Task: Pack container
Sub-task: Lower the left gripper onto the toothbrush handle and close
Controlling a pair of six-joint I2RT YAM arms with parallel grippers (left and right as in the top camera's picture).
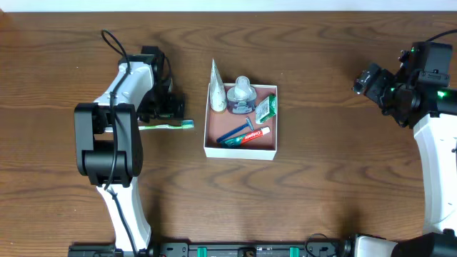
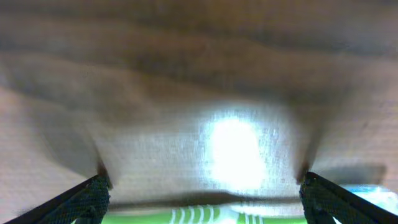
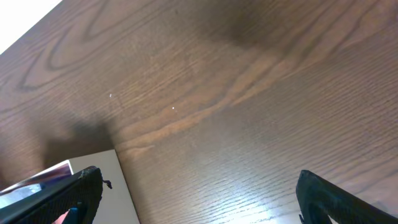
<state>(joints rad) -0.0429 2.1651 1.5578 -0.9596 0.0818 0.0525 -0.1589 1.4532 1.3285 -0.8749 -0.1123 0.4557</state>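
The container is a shallow square box with white walls and a pink floor at the table's middle. It holds a white tube, a small bottle, a green packet, a blue razor and a red toothpaste tube. A green toothbrush lies on the table left of the box. My left gripper is low over it and open, with the brush running crosswise past both its fingers. My right gripper is open and empty, far right of the box, whose white wall shows in the right wrist view.
The wooden table carries nothing else. The left arm's black body stands over the table's left part, and the right arm stands at the right edge.
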